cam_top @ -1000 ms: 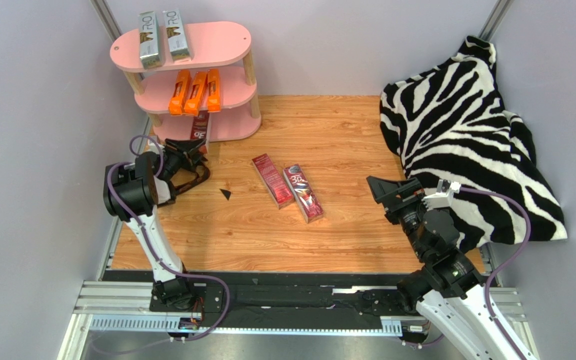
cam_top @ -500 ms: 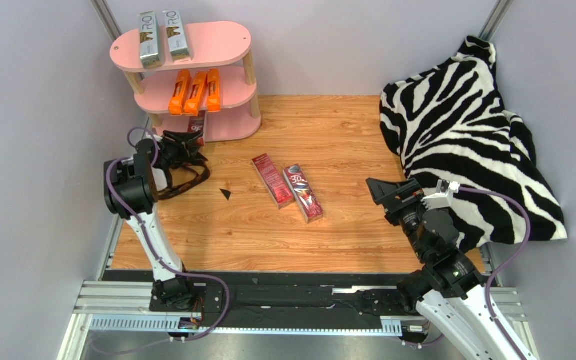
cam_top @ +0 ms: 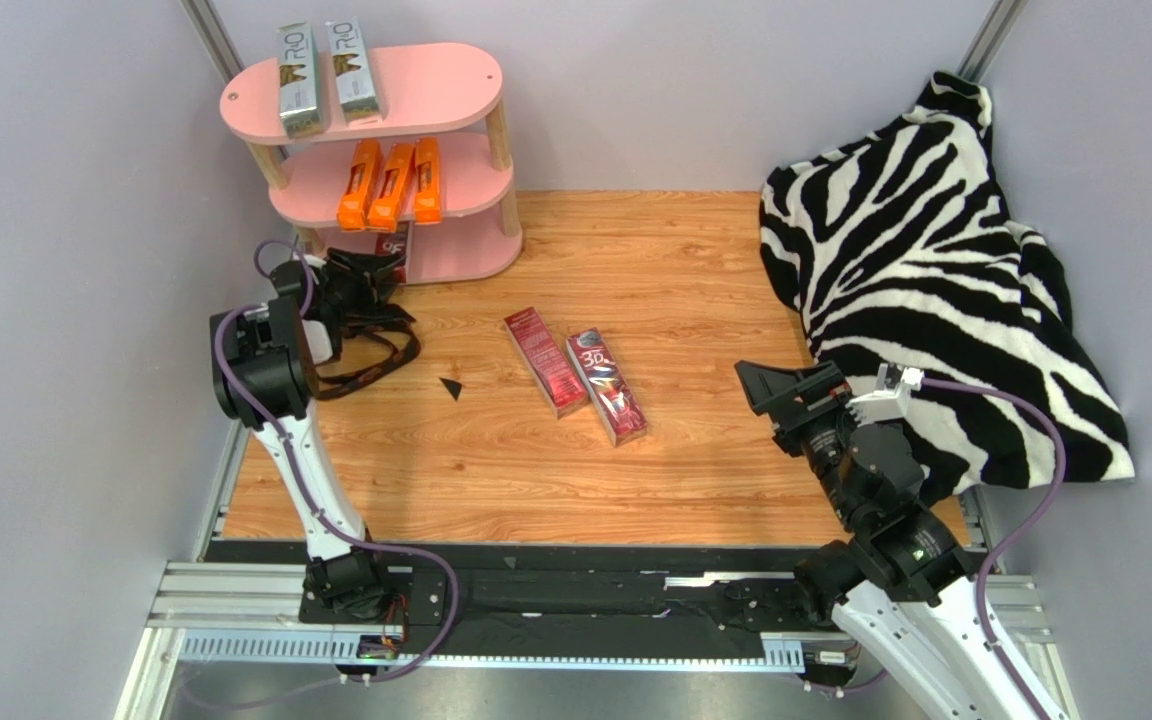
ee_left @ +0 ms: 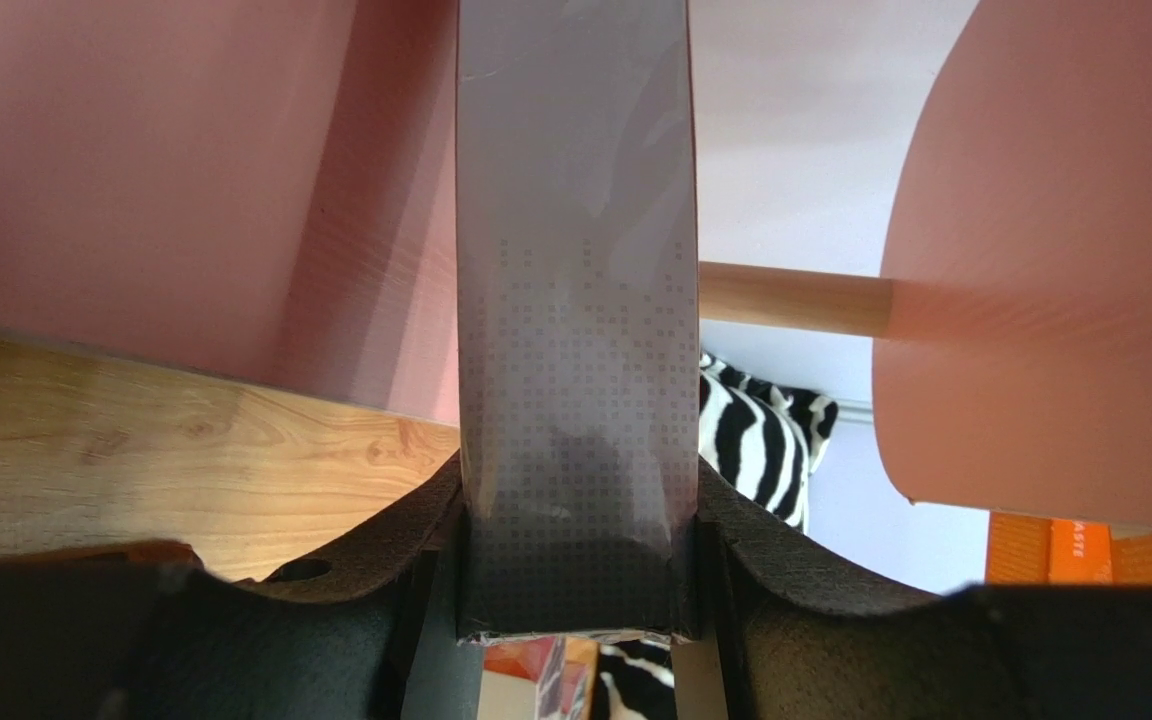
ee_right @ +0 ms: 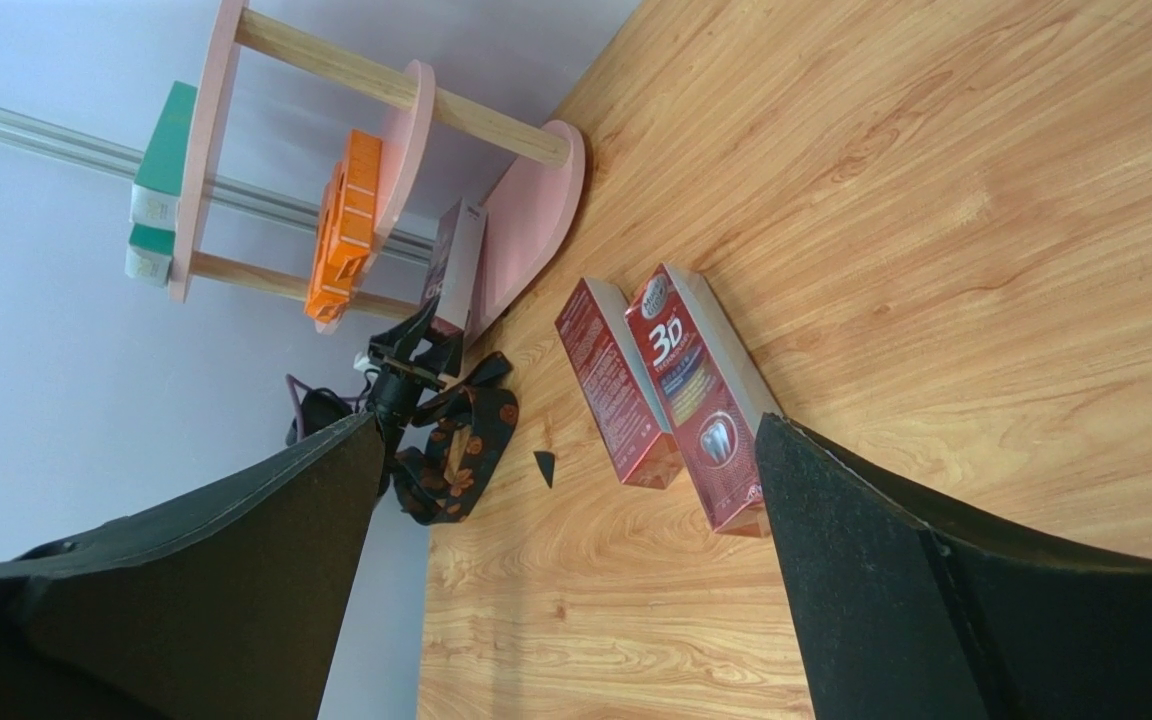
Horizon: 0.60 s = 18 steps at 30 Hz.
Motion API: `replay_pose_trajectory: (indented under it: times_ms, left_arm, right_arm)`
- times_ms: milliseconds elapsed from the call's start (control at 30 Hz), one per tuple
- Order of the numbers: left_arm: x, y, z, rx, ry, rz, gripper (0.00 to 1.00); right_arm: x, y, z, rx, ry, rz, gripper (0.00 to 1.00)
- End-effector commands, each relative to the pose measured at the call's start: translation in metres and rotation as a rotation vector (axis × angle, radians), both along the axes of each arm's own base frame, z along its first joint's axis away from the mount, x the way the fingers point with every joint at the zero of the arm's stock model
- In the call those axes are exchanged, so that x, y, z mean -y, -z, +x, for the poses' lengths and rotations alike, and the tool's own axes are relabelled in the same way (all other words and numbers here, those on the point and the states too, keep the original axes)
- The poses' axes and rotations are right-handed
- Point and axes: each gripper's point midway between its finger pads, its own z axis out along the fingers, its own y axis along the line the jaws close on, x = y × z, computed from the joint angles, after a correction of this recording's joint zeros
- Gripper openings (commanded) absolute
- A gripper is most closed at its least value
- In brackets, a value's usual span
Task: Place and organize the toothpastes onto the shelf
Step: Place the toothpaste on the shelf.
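You have, left to right:

- Pink three-tier shelf (cam_top: pixel 440 78), oval boards on pale wooden pegs. Two glossy silver-grey cartons (cam_top: pixel 297 75) lie on top and three bright orange cartons (cam_top: pixel 391 183) on the middle board.
- Left gripper (cam_top: pixel 364 285), clamped on one dark red carton (cam_top: pixel 399 248). The carton's far end is hidden under the middle board, over the bottom tier (you cannot tell whether it touches). The wrist view shows only a dull, dotted grey face.
- Black strap (cam_top: pixel 372 353), looped, partly under that arm.
- Two dark red cartons with white print (cam_top: pixel 608 386), side by side on the wood-grain table (cam_top: pixel 687 270).
- Right gripper (cam_top: pixel 785 387), fingers spread wide, holding nothing.
- Zebra-print cloth (cam_top: pixel 928 255), rumpled.
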Motion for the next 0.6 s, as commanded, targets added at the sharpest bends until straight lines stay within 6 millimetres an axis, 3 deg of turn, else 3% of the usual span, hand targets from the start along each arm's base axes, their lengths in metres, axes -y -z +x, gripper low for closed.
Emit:
replay_pose_trajectory:
  times_ms: [0,100,233,267,567]
  left_arm:
    - [-0.008,0.022,-0.001,-0.086,-0.015,0.06,0.33]
    - [-0.009,0.024,-0.003,-0.112,-0.014,0.095,0.38]
    - [-0.011,0.018,-0.006,-0.114,-0.024,0.132,0.54]
    - [-0.012,0.02,-0.008,-0.127,-0.025,0.144,0.73]
    - [-0.013,0.016,-0.017,-0.119,-0.032,0.199,0.75]
  right_arm:
    - [-0.001,-0.017,-0.004,0.034,-0.019,-0.002,1.0]
    - [-0.003,-0.014,-0.005,0.027,-0.03,0.0,1.0]
    - [-0.005,-0.01,-0.006,0.015,-0.044,-0.003,1.0]
    - [-0.005,-0.01,-0.006,0.015,-0.042,-0.002,1.0]
    - [-0.006,-0.007,-0.009,0.005,-0.057,-0.01,1.0]
